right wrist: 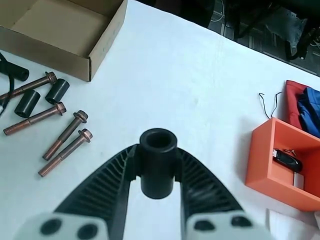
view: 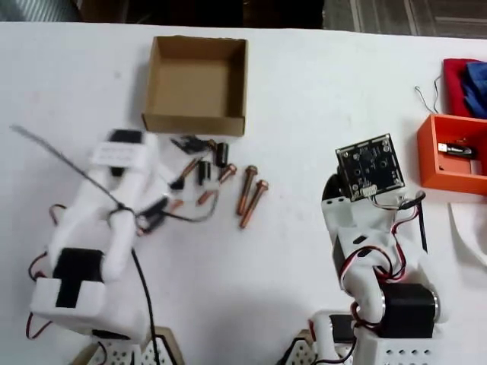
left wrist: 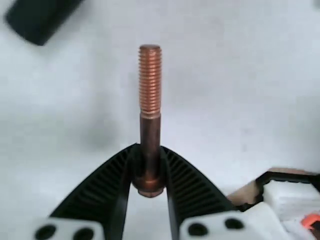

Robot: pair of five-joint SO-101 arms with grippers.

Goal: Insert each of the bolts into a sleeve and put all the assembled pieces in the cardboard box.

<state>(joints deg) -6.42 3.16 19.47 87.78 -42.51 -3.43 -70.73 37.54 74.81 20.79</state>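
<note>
left gripper (left wrist: 148,150): clamped on a copper bolt (left wrist: 150,100) just above its head; threaded end sticks out past the fingertips, over the table (view: 319,99).
right gripper (right wrist: 156,150): clamped on a black sleeve (right wrist: 157,170), held off the table.
cardboard box (view: 194,123): far side of the table, open top, brown floor in plain sight.
loose parts: four bolts (right wrist: 65,135) and at least two sleeves (right wrist: 27,102) just in front of the box.
in the way: left arm (view: 99,220) and its cable (view: 144,296) overlap the pile's edge in the high view.
off to the side: orange bin (view: 437,163), well apart from the pile.
view diff: in the high view the camera board (view: 370,167) sits over the right gripper. The right wrist view gives the grip and the sleeve's open bore.
</note>
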